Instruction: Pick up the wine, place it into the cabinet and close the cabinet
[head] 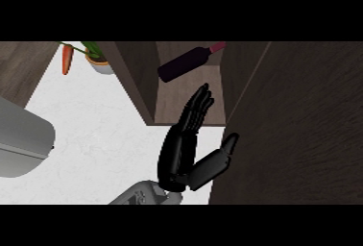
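Observation:
The wine [186,63], a dark bottle with a reddish neck, is inside the open cabinet [139,81], its neck pointing to the upper right. My left hand [190,161] is just in front of the cabinet's opening, below the bottle and apart from it. Its fingers are straight and point up towards the shelf, holding nothing. The thumb sticks out to the right, close to the edge of the cabinet door [297,120], which stands open along the right side. My right hand does not show.
An orange carrot [66,60] and a small potted plant [101,64] sit at the back left on the white counter [99,139]. A large grey rounded object [21,141] fills the left edge.

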